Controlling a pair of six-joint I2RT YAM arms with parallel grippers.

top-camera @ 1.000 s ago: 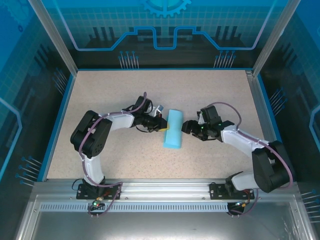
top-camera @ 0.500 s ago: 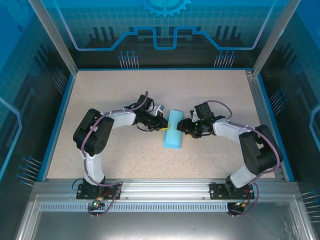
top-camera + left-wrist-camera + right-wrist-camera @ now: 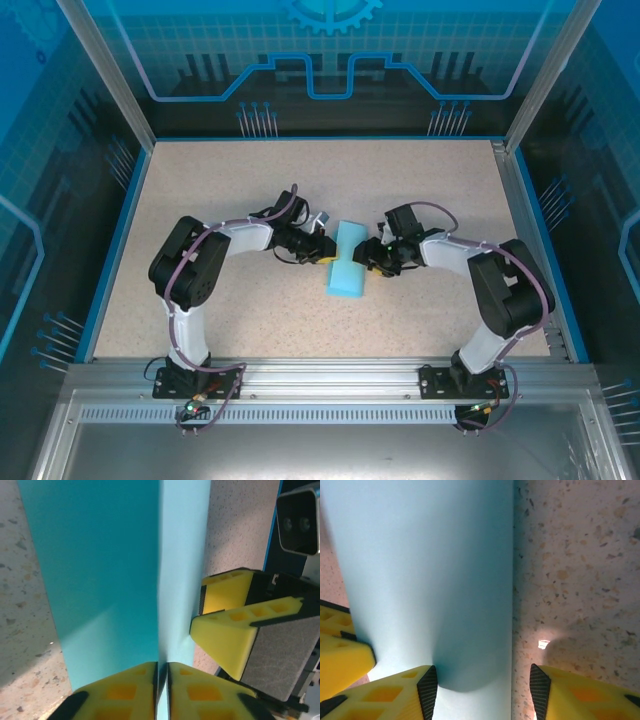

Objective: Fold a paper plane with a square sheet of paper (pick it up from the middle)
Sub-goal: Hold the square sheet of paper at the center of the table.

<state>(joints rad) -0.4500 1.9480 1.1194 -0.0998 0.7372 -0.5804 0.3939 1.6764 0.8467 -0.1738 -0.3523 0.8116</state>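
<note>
Cyan sheet of paper [image 3: 347,262], folded narrow: left claw [image 3: 161,666] pinching one edge, right claw [image 3: 482,672] spread astride the opposite edge; open table [image 3: 220,180] all around.

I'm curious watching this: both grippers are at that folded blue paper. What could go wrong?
The left gripper pinches a fold of the paper; a tug could tear or crumple it. The right gripper, open across the paper edge, may close on it crookedly and spoil the crease.
</note>
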